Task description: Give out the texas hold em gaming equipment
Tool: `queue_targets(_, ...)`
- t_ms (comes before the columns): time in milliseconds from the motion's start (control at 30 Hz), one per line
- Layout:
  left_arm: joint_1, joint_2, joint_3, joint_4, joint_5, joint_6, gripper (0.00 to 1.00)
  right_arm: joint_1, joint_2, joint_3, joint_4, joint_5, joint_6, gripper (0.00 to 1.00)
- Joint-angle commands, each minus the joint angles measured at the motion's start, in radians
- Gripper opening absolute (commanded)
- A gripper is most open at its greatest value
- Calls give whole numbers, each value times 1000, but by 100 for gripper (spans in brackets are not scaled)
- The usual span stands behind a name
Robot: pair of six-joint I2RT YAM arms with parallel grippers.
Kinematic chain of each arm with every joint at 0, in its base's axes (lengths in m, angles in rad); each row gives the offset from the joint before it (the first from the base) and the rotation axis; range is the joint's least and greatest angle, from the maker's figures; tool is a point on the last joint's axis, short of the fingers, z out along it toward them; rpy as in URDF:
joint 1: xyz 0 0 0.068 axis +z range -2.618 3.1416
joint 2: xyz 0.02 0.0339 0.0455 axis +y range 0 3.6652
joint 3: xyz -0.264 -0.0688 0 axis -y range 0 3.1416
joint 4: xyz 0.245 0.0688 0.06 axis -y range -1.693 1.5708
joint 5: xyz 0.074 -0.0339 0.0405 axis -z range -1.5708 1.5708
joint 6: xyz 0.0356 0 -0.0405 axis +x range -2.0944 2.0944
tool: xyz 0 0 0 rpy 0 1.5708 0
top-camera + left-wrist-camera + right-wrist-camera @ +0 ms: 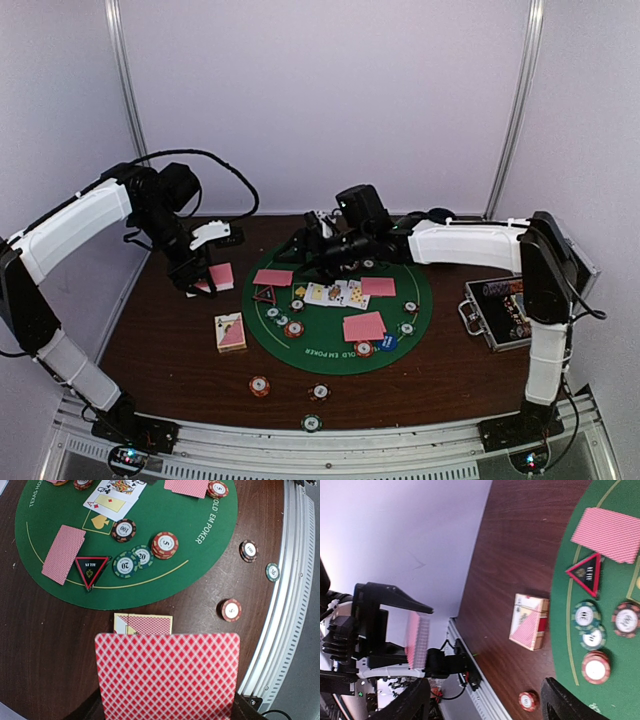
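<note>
My left gripper [203,280] is shut on a stack of pink-backed playing cards [167,675], held above the wood left of the green mat [420,290]. My right gripper [485,705] stands open and empty over the mat's far left part, near a face-down card [273,277] and the red-black triangle marker [585,572]. Face-up cards [335,293] lie in the mat's middle, with face-down cards [364,326] and striped chips [165,544] around them. A card box [530,621] lies on the wood beside the mat.
A metal-edged black case [500,310] lies open at the right. Loose chips [259,385] sit on the wood near the front, one [312,423] beside the metal rail [400,440]. Grey walls close in the back and sides.
</note>
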Motion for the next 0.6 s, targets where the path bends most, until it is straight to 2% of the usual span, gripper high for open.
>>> queue_targets(0,0,6,31,10,24,-6,0,51,65,55,248,-72,194,80)
queue_targets(167,0,10,43,16,26,-12,0,101,131,94,362,-92,298,80)
queue_targets(567,0,5,42,17,33,-11,0,154,257,240,409,-136,390,80)
